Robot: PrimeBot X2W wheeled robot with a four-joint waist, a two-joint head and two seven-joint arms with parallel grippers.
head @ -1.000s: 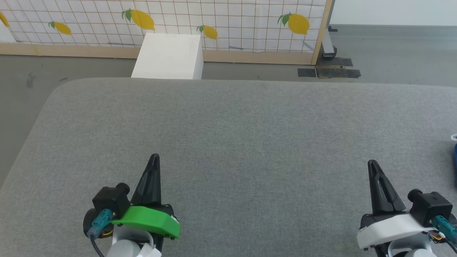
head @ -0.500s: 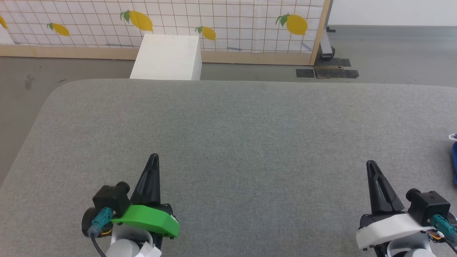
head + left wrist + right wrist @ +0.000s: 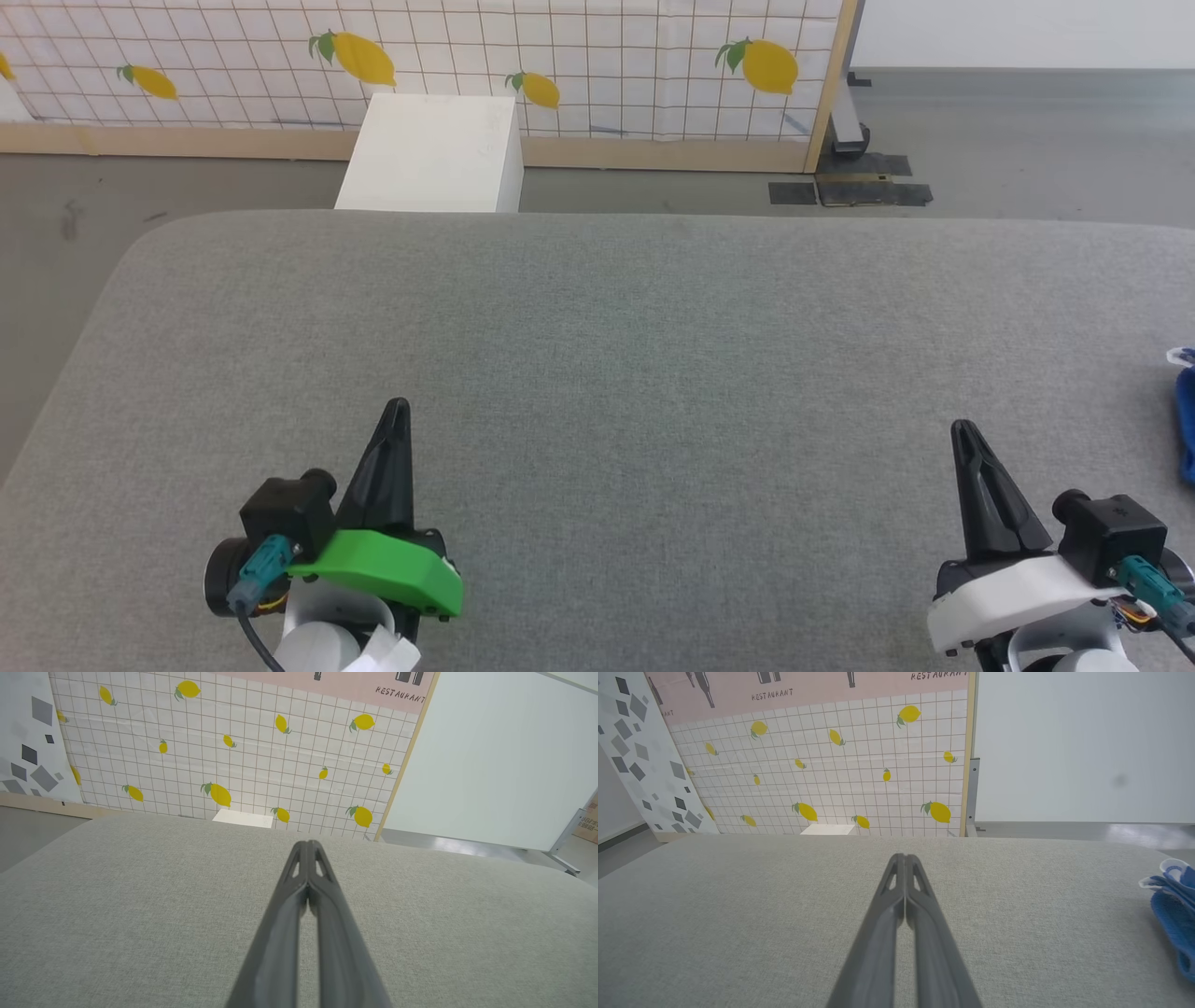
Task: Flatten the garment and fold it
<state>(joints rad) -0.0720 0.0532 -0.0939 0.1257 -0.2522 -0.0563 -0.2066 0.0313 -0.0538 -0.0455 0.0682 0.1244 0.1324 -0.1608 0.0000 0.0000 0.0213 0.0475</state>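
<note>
Left gripper: your left gripper (image 3: 398, 413) is sitting over the near left part of the surface. Its two dark fingers are pressing together tip to tip and holding nothing.
Right gripper: your right gripper (image 3: 962, 431) is sitting over the near right part, likewise pinching closed on nothing.
Contact: neither gripper is touching the fabric below.
Garment: the blue garment (image 3: 1186, 425) is lying bunched at the far right edge of the surface. It is showing a bit of white at its top and is mostly cut off by the frame. It is lying to the right of your right gripper and well apart from it.
Surface: the grey padded table (image 3: 597, 317) is spreading wide between and beyond both grippers.
Background: a white box (image 3: 429, 154) is standing on the floor just past the table's far edge, in front of a lemon-print panel (image 3: 579, 47).
</note>
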